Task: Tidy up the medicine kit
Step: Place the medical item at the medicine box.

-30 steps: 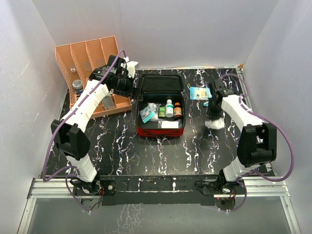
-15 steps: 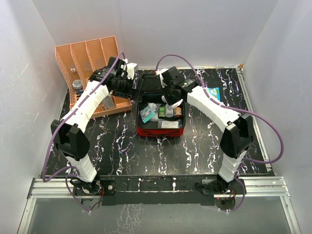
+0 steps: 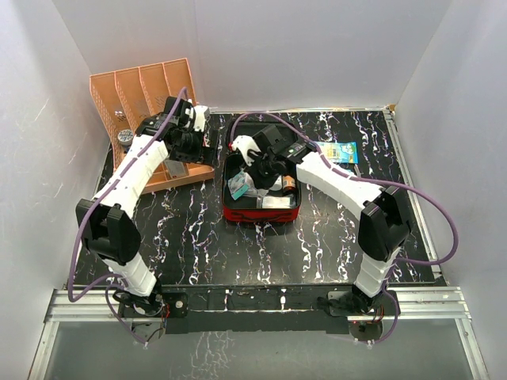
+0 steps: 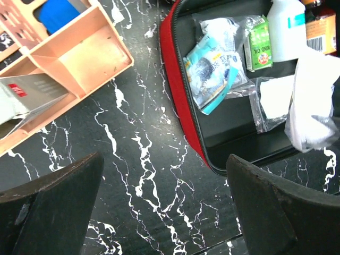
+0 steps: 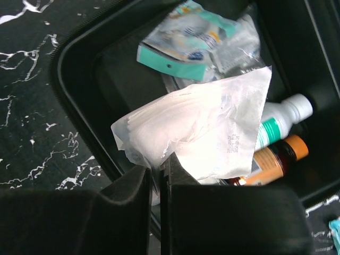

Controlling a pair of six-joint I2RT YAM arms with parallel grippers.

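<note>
Top: kit [image 3: 261, 212] open mid desk [image 3: 206, 237]. Right gripper [image 3: 255, 165] over its left half, nearer arm. Left gripper [image 3: 190, 144] beside rack [image 3: 135, 87].
Left wrist: left gripper spread wide, empty; kit lies up-right.
Right wrist: right gripper pinches white packet [image 5: 196, 133]; kit interior straight below.

The medicine kit [image 3: 260, 214] sits near the middle of the overhead frame, a little above centre, on the black marbled table [image 3: 198, 253]. It is a rounded-square soft case with a red outer wall, a dark zip along its rim and black lining. It lies flat and open, with the lid folded back toward the top of the frame; the lid is partly covered, so its angle is hard to judge. In the tray lie a teal-and-white sachet [image 4: 212, 69], a small green box [image 4: 260, 42], a white bottle [image 4: 287, 26], an amber bottle [image 5: 276, 156] and a clear bag [image 4: 273, 101] holding a white pad.
</note>
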